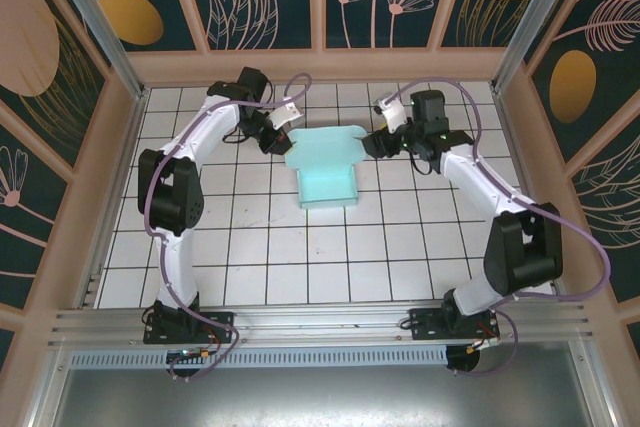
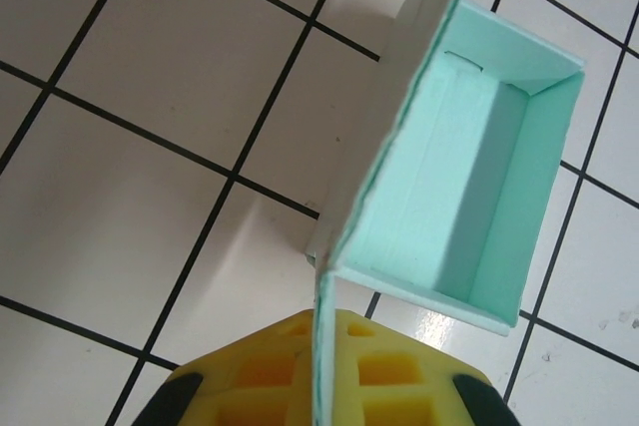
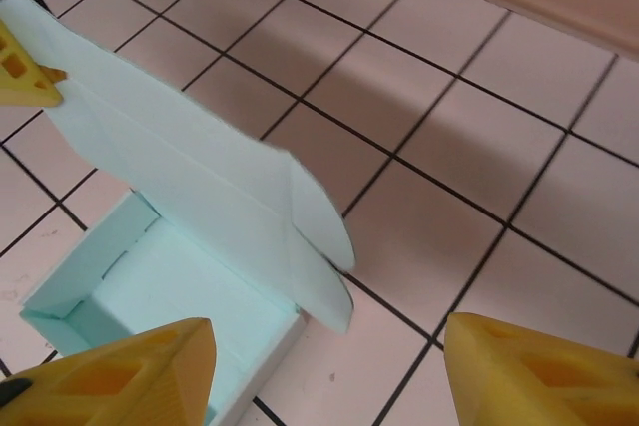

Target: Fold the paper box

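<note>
Mint card, your paper box point(image 1: 325, 173) sits on the white tiled table point(image 1: 300, 257), in the table's far half near its middle, tray open upward and lid flap raised at the far side. Left of the table's middle, your left gripper point(image 1: 283, 140) pinches the flap's left edge. Right of it, your right gripper point(image 1: 378, 143) stands wide, just beside the flap's right end.

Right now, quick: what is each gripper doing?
Left gripper: shut on the paper box, pinching its raised flap.
Right gripper: open, holding nothing.
</note>
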You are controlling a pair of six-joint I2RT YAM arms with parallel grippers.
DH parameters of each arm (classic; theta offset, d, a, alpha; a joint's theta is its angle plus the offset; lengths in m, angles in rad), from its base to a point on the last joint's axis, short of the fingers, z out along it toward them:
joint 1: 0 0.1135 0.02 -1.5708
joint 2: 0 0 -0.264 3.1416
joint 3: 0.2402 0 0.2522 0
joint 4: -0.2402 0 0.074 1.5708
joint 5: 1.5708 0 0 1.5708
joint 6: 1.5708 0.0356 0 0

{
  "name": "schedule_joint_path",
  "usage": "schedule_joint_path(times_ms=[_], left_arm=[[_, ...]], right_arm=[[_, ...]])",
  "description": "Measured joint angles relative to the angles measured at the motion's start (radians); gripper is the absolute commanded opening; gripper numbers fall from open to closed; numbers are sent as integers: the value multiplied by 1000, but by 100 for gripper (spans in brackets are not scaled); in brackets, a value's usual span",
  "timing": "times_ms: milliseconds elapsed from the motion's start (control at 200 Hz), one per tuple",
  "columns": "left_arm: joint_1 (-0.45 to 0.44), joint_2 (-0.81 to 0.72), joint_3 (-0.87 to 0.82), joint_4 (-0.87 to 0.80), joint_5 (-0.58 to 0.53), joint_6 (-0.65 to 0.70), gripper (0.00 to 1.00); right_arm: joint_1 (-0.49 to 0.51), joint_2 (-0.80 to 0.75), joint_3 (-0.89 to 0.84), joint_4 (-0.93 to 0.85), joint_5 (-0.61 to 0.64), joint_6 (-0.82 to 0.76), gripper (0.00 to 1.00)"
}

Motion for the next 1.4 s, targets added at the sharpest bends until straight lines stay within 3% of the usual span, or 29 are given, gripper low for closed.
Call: schedule_joint_path(times_ms=[320, 375, 480, 636, 701, 806, 991, 1121, 1226, 1401], left_arm=[[0, -2, -6, -13, 19, 29, 0], [0, -2, -6, -17, 22, 32, 0], [0, -2, -6, -19, 22, 35, 0], [0, -2, -6, -21, 21, 35, 0], [0, -2, -6, -22, 21, 35, 0], [0, -2, -6, -23, 22, 35, 0], [0, -2, -6, -23, 21, 35, 0], [0, -2, -6, -23, 15, 35, 0], [0, -2, -6, -23, 14, 35, 0], [0, -2, -5, -23, 5, 35, 0]], right_arm=[[2, 206, 181, -232, -114, -244, 62], [2, 237, 192, -255, -118, -273, 55], [2, 284, 216, -292, -130, -311, 31], [2, 332, 273, -345, -148, -346, 14], [1, 338, 288, -358, -154, -357, 14], [1, 338, 291, -372, -161, -362, 25], [1, 338, 298, -392, -182, -370, 25], [1, 338, 303, -397, -190, -373, 16], [1, 338, 304, -413, -196, -377, 0], [2, 338, 307, -431, -206, -381, 0]])
